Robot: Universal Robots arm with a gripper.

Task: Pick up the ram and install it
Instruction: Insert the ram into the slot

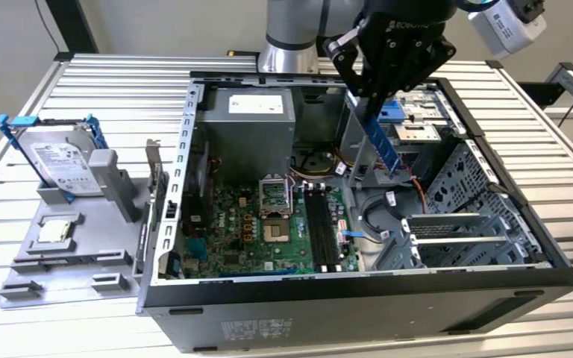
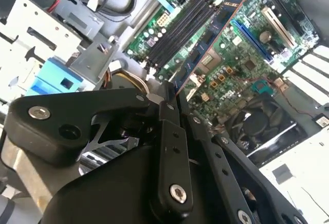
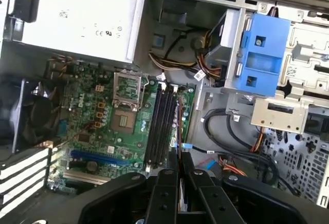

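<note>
Gripper [image 1: 374, 95] is clamped around the middle of the ram [image 1: 383, 142], upper centre-right of the exterior view. The stick hangs long axis roughly level over the open case [image 1: 366, 298], above the slots [image 1: 318, 224] and toward the exterior view's right of them, not touching. In both wrist views the ram [image 2: 208, 39] [image 3: 178, 131] runs out from between the fingers [image 2: 169, 147] over the motherboard [image 1: 236, 224], close to the slots. Step looks like lining up over a slot. Judgement: get the contact edge parallel to one empty slot, centred end to end, no twist, clear of the cables [image 1: 376, 216] alongside. Arm enters from the frame's top, wrist pointing down, tilted slightly.
</note>
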